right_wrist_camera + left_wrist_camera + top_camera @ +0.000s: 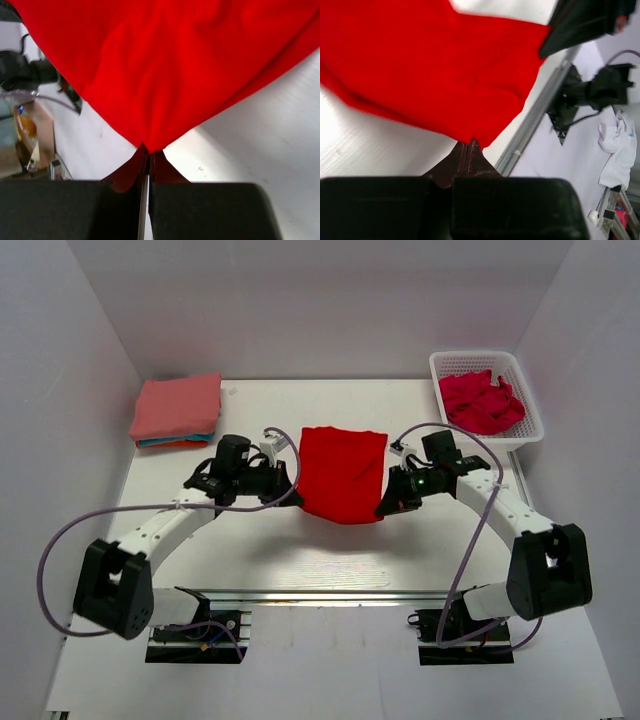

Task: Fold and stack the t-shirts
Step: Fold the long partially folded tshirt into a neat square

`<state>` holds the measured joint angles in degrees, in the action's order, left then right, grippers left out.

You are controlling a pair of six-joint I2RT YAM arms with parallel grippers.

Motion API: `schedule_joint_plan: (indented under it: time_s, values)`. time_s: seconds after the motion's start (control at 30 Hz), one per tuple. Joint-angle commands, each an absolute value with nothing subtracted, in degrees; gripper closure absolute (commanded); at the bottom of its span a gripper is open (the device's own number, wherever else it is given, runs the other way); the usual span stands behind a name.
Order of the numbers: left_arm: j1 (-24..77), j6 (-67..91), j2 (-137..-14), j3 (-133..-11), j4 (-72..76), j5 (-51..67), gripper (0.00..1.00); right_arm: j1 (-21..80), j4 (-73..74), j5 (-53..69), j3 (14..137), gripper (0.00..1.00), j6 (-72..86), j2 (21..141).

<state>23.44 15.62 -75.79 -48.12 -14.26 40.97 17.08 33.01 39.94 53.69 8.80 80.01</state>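
Your red t-shirt (342,472) is stretched between both arms at the middle of the top view. It is soft, light and limp, so expect it to sag. Grip its corners or hems, never the mid-panel. The left gripper (469,146) and right gripper (148,150) each pinch a lower corner tight. The folded stack (178,410) lies upper left and the basket (437,362) upper right.

Top external: high behind the arm bases (190,625), looking down over the whole table (400,560); wrist views: each close behind its own fingers (452,165), facing along them; all share the red t-shirt (342,472) at the fingertips.
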Motion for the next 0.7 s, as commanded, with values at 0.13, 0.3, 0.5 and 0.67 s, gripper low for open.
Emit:
schedule_joint_plan:
  time_s: [0.13, 0.3, 0.5, 0.67]
  values:
    - [23.55, 15.73, -65.39, -47.10, -14.32, 45.53, 1.00, 16.88, 33.50, 51.93, 56.16, 1.00, 5.53, 72.08]
    - [22.50, 17.30, -66.79, -50.44, -17.13, 42.46, 1.00, 16.52, 32.52, 51.25, 58.35, 1.00, 7.29, 72.51]
    - [21.97, 20.73, -71.89, -54.93, -18.46, 30.43, 1.00, 15.38, 29.71, 50.71, 62.05, 1.00, 10.63, 80.06]
    - [21.97, 24.43, -76.45, -58.79, -17.05, 19.62, 1.00, 13.97, 27.25, 45.36, 67.49, 1.00, 13.44, 84.28]
